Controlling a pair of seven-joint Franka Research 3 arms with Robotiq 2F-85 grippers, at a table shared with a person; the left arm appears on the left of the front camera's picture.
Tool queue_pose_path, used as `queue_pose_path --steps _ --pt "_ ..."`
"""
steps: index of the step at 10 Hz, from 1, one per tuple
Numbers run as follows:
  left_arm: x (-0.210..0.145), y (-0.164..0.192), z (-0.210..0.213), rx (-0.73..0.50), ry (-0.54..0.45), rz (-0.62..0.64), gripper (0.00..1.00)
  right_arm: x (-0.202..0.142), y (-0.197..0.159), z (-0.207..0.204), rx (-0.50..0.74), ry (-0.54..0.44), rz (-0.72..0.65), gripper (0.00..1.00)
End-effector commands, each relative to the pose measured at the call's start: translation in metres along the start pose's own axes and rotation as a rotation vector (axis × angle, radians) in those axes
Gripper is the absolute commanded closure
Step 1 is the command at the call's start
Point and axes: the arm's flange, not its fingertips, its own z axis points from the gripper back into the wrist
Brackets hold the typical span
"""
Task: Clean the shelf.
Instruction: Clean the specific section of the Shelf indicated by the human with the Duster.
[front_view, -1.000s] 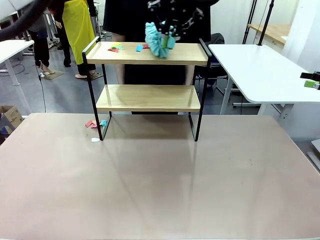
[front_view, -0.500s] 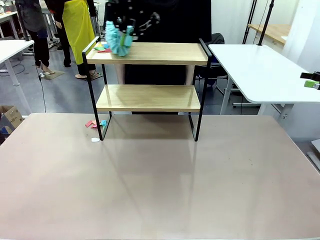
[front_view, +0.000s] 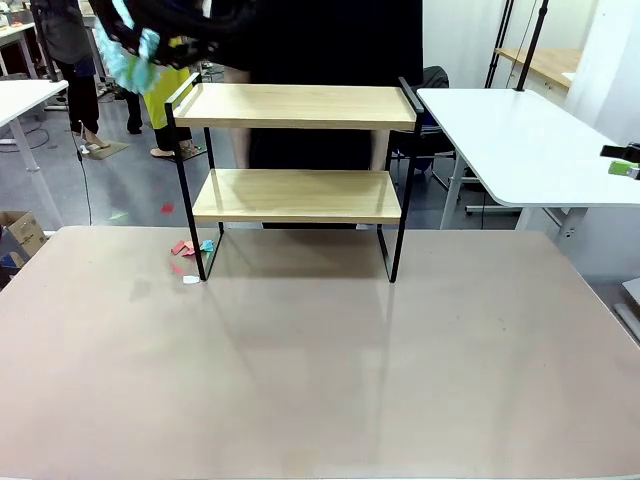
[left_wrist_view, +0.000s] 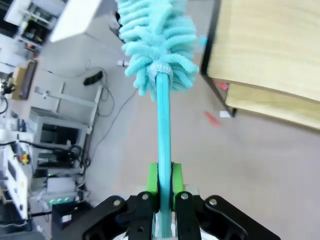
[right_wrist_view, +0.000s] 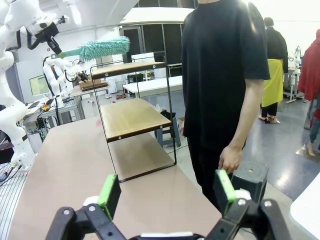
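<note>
Tan tabletop (front_view: 320, 380) runs from my near edge to the shelf (front_view: 300, 195), which stands at 12 o'clock on the far half. Coloured paper scraps (front_view: 190, 248) lie on the table beside the shelf's left front leg. The left wrist view gives me what the front view blurs. The left gripper (left_wrist_view: 165, 177) is clamped on the turquoise handle of a duster (left_wrist_view: 157, 45), with the green pads flat against both sides and the fluffy head at 12 o'clock. The shelf corner sits at 4 o'clock of that head, apart from it. In the front view I read the duster at 10 o'clock of the top board, outside the left rail and in the air. The right wrist view shows the right gripper (right_wrist_view: 167, 192) spread wide, holding nothing. The shelf lies at 11 o'clock beyond it, well apart. A person (right_wrist_view: 225, 75) in black stands at 1 o'clock.
</note>
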Motion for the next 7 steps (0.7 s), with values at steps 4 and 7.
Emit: queue_pose_path --steps 4,7 --pt "-0.011 0.012 0.012 -0.007 -0.035 -0.006 0.87 0.004 0.0 -0.002 0.002 -0.002 0.007 0.0" --pt "-0.011 0.012 0.012 -0.007 -0.035 -0.006 0.87 0.004 0.0 -0.002 0.002 -0.002 0.007 0.0"
